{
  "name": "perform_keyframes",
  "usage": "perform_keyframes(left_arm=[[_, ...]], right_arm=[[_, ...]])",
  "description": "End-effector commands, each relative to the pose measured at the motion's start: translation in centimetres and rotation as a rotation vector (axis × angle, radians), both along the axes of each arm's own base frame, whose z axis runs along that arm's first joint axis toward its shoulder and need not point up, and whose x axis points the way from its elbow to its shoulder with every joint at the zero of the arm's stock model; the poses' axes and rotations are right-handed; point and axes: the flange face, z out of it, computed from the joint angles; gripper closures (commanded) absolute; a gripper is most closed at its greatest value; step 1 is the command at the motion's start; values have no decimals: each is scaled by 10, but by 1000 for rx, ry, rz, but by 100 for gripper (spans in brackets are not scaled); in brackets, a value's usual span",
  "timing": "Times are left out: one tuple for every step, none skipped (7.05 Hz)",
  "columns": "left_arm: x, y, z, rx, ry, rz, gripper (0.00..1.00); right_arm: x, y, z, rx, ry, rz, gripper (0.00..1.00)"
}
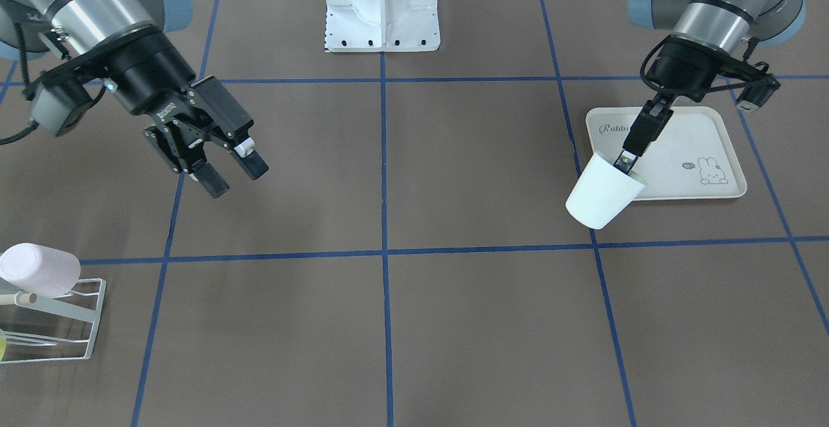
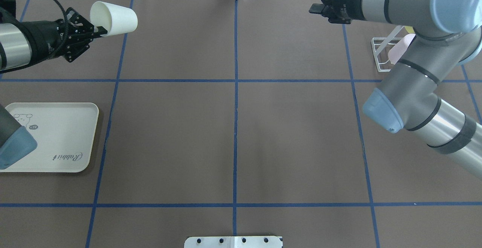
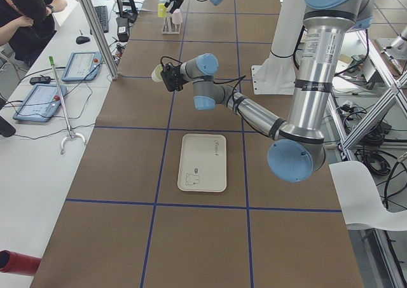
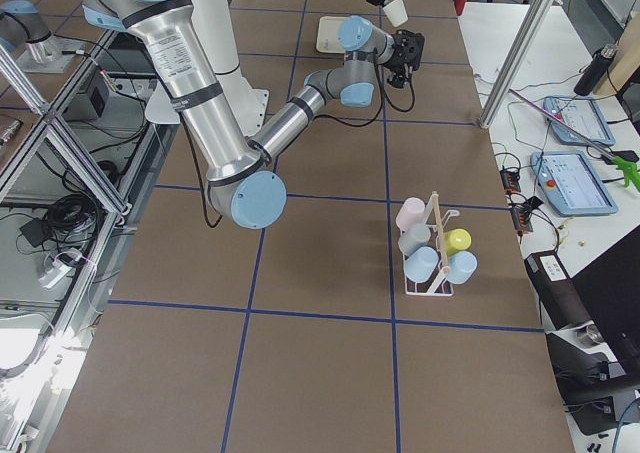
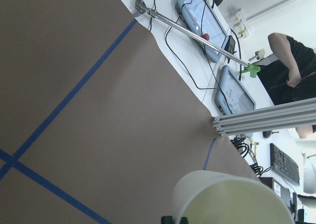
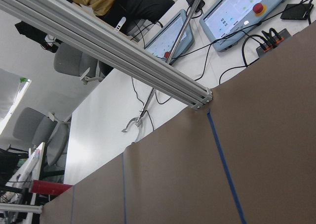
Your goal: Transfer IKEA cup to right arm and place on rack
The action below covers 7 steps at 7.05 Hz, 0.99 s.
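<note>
The left gripper (image 1: 627, 161) was pinched on the rim of the cup (image 1: 602, 194), one finger inside the mouth and one outside. The cup was plain white, tapered and without a handle. It hung tilted in the air on the robot's left, off the table (image 1: 486, 174). In the overhead view its base pointed toward the middle of the table and its mouth faced back at the gripper. The left wrist view showed its open mouth and part of its side, low in the picture. The left arm (image 2: 15, 44) reached out over the far part of the table.

The right gripper (image 1: 234, 177) had its fingers spread wide apart with nothing between them. It was raised above the table and angled down toward the centre. The right arm (image 2: 414, 75) was bent at the elbow, with its wrist stretched toward the table's far edge.

The two grippers were well apart, with brown table and blue tape lines (image 1: 384, 219) between them. A cream tray (image 1: 686, 155) with a rabbit print lay flat below and behind the cup. The rack (image 1: 52, 323) stood on the robot's right, near the operators' edge. It bore a pink cup (image 1: 39, 270) and other pastel cups (image 4: 421, 264). A person (image 3: 25, 14) sat at the side desk.
</note>
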Motion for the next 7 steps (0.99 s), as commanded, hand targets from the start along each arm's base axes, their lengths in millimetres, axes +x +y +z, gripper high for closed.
perform_keyframes(left_arm=[[23, -17, -54, -81, 243, -22, 100], [32, -7, -72, -53, 377, -7, 100], [39, -5, -89, -51, 517, 4, 100], [54, -5, -99, -59, 649, 7, 100], [65, 4, -91, -47, 764, 18, 100], [72, 5, -76, -56, 839, 37, 100], [74, 6, -67, -51, 892, 62, 100]], right_arm=[[-10, 16, -14, -31, -170, 17, 0], [-12, 21, -20, -25, -229, 23, 0], [-19, 30, -23, -30, -285, 30, 0], [-31, 43, -27, -19, -336, 31, 0], [-51, 60, -29, -11, -371, 31, 0], [-67, 73, -35, -16, -388, 29, 0], [-81, 83, -42, -18, -404, 30, 0]])
